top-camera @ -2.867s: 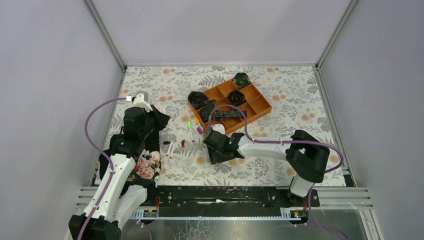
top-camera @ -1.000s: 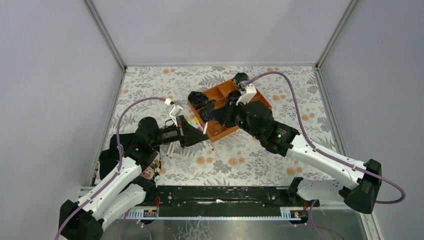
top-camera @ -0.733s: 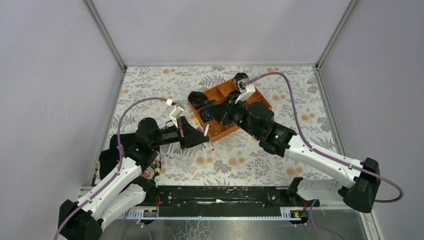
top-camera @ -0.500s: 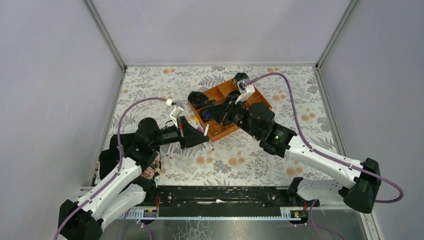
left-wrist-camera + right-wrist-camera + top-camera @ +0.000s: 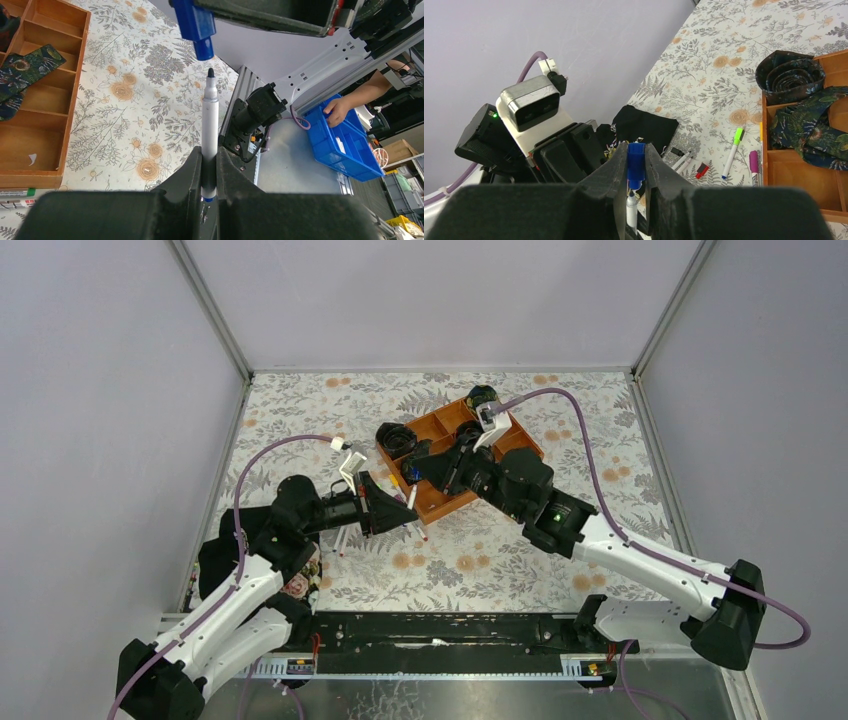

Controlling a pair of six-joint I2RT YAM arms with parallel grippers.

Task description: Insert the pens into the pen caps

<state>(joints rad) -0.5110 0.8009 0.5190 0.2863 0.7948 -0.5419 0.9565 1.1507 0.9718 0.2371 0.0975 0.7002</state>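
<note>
My left gripper (image 5: pixel 209 152) is shut on a white-barrelled pen (image 5: pixel 209 127), whose dark tip points at a blue pen cap (image 5: pixel 196 25). My right gripper (image 5: pixel 636 150) is shut on that blue cap (image 5: pixel 635 165); the pen (image 5: pixel 631 210) shows just below it. Tip and cap mouth line up with a small gap between them. In the top view both grippers meet at the orange tray's near-left corner, left gripper (image 5: pixel 400 515), right gripper (image 5: pixel 418 472). Other pens lie on the table: a green-capped pen (image 5: pixel 732 147), a magenta-capped pen (image 5: pixel 753 162), two white pens (image 5: pixel 684 161). A loose red cap (image 5: pixel 701 171) lies beside them.
An orange wooden tray (image 5: pixel 522 453) with compartments holds dark rolled ties (image 5: pixel 790 75). A black cloth (image 5: pixel 644 127) lies left of the pens. Beyond the table's near rail a blue bin (image 5: pixel 345 140) and a person's hand (image 5: pixel 340 105) show.
Both arms have lifted off the table and come together near the tray's corner. Over the last second the right gripper edged slightly left toward the pen; the left barely moved.
</note>
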